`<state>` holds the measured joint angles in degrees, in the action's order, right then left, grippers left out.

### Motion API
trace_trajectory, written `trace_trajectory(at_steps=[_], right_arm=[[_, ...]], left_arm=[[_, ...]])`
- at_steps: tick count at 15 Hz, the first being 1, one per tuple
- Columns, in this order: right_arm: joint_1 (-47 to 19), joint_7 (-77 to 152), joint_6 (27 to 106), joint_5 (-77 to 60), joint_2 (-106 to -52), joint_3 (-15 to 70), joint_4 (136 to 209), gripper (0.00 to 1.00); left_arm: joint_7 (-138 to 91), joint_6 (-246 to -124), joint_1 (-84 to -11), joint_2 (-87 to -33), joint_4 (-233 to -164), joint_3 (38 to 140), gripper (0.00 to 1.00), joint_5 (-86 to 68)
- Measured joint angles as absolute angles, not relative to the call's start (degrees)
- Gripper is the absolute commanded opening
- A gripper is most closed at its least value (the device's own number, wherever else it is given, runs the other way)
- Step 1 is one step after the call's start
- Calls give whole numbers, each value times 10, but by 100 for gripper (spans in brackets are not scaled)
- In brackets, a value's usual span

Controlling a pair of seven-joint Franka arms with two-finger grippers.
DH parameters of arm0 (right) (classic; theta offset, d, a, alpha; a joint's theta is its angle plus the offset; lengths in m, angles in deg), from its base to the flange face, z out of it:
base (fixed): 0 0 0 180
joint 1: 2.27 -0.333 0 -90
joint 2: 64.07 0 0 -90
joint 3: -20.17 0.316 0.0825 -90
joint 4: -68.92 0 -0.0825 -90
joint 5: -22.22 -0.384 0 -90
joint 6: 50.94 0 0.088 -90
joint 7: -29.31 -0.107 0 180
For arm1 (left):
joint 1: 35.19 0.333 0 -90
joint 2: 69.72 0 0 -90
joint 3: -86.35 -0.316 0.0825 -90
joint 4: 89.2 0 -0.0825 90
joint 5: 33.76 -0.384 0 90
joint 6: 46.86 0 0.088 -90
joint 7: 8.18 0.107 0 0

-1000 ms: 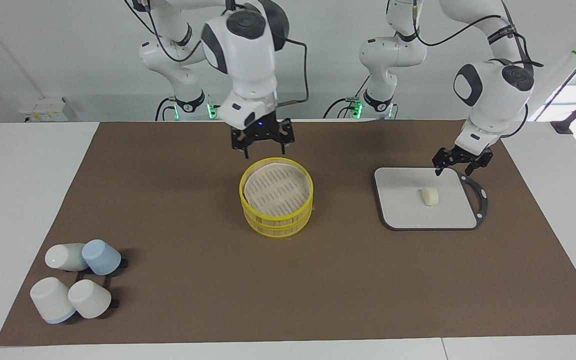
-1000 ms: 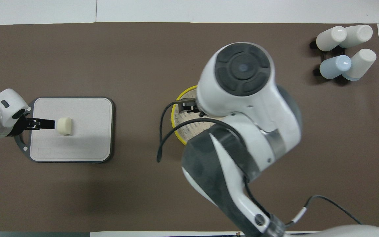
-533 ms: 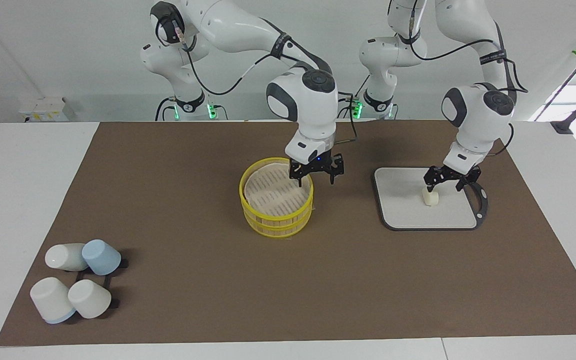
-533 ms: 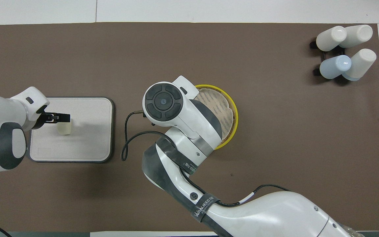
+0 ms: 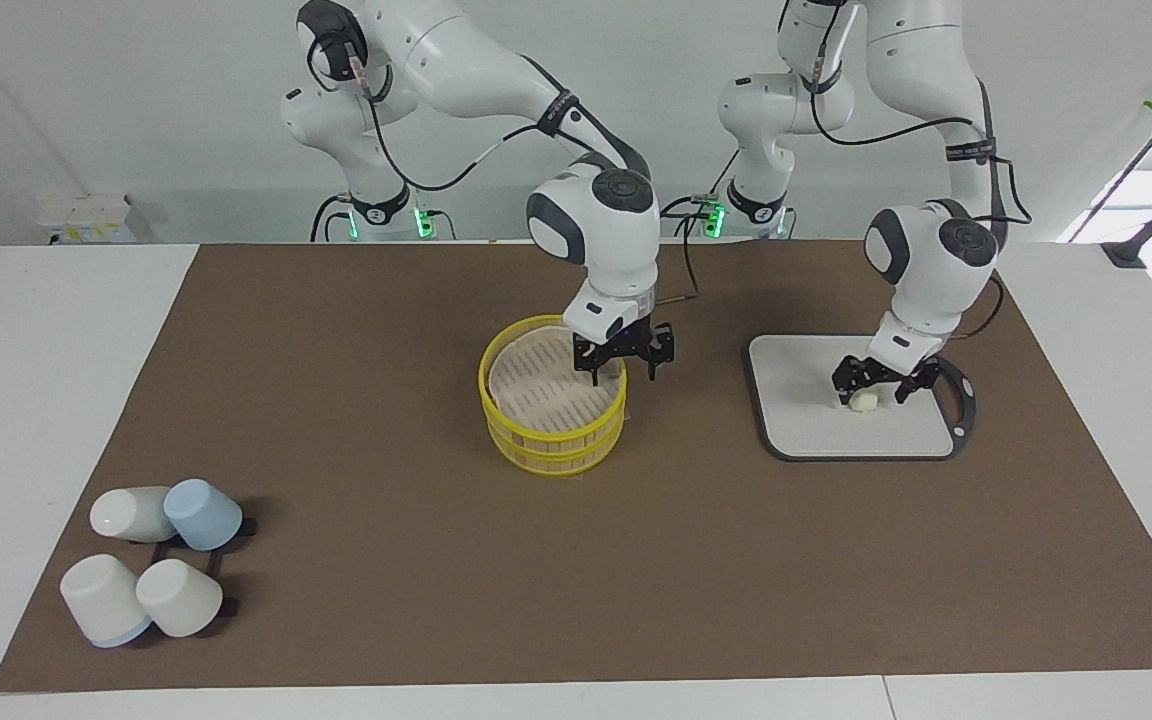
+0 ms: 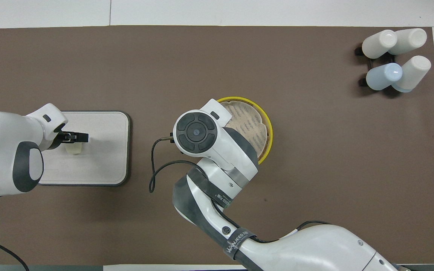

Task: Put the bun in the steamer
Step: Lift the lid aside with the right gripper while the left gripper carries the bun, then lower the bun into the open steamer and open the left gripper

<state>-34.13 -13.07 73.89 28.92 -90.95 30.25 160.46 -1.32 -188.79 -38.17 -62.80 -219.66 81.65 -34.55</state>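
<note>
steamer (image 5: 553, 408) top is mostly open, but the right gripper (image 5: 624, 365) hangs over its rim on the board (image 5: 806, 425) side.

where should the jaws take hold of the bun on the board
Around its rounded sides, coming straight down from above. The bun is a short lump lying low on the flat grey board, so only a top-down approach gets a finger either side. The left gripper is already over it.

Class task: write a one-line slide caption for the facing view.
Left gripper straddles the bun on the grey board; right gripper sits at the steamer rim.
</note>
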Motion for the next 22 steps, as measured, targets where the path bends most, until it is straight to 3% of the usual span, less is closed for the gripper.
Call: trace_trajectory(at_steps=[2, 4, 7, 11, 14, 18, 20, 22], right_arm=[[-341, -131, 738, 289, -907, 302, 1606, 0], [-339, -131, 730, 289, -905, 301, 1605, 0], [-339, -120, 707, 291, -904, 303, 1588, 0], [-285, 14, 504, 292, -902, 297, 1477, 0], [-197, 150, 390, 292, -881, 296, 1434, 0], [-119, 307, 297, 324, -863, 294, 1433, 0], [-92, 362, 292, 342, -863, 293, 1441, 0], [-66, 393, 293, 346, -863, 293, 1452, 0]], left_arm=[[-16, -1888, -386, -628, -2197, 817, 41, -346], [-18, -1888, -387, -628, -2198, 817, 32, -346], [-18, -1886, -390, -628, -2201, 817, 28, -346], [-40, -1815, -404, -631, -2164, 816, 28, -345], [-150, -1671, -455, -626, -2032, 817, 28, -333], [-396, -1553, -605, -567, -1827, 822, 24, -309], [-467, -1561, -671, -530, -1776, 824, 26, -297], [-509, -1619, -730, -503, -1771, 824, 30, -296]])
